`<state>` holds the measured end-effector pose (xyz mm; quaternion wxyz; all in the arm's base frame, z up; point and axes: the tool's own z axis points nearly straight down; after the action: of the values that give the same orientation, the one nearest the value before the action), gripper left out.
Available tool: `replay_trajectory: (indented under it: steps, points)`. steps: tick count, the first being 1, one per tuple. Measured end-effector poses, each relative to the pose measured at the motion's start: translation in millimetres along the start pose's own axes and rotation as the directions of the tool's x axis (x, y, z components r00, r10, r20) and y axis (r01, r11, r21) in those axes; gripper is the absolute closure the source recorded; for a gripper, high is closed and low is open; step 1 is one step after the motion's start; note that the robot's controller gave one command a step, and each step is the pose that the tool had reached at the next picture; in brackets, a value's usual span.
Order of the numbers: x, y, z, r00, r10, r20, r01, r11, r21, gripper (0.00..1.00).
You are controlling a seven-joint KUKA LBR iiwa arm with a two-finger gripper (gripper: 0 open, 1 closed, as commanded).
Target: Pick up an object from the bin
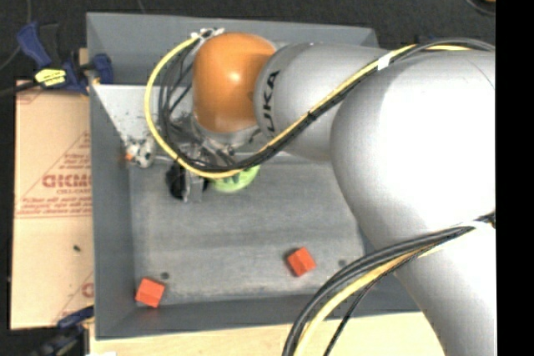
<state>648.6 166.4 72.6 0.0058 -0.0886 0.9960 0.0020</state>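
Observation:
My gripper (178, 183) hangs low over the upper left part of the bin floor, its dark tip showing below the arm's wrist. Just right of it lies a light green rounded thing (234, 178), mostly hidden under the wrist. A small white and orange thing (138, 154) lies against the bin's left wall, a little left of and above the gripper.
An orange cube (300, 261) lies on the bin floor at the lower right, and a second orange cube (149, 293) sits in the lower left corner. The arm covers the bin's upper middle and right side.

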Motion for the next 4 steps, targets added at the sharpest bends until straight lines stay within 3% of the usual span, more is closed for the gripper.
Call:
replay_trajectory:
  steps: [1, 2, 3, 4]
  points:
    - [-0.1, 0, 0, 1.0, 0.002, 0.0, -0.002, 1.0, 0.0, 1.0]
    - [-6.0, 2, -54, 0.999, 0.04, 0.011, -0.04, 0.999, -0.002, 1.0]
    - [2.3, -8, -106, 0.999, 0.039, 0.009, -0.039, 0.999, -0.001, 0.0]
    - [2.8, -7, -102, 0.999, 0.04, 0.005, -0.04, 0.999, -0.001, 0.0]
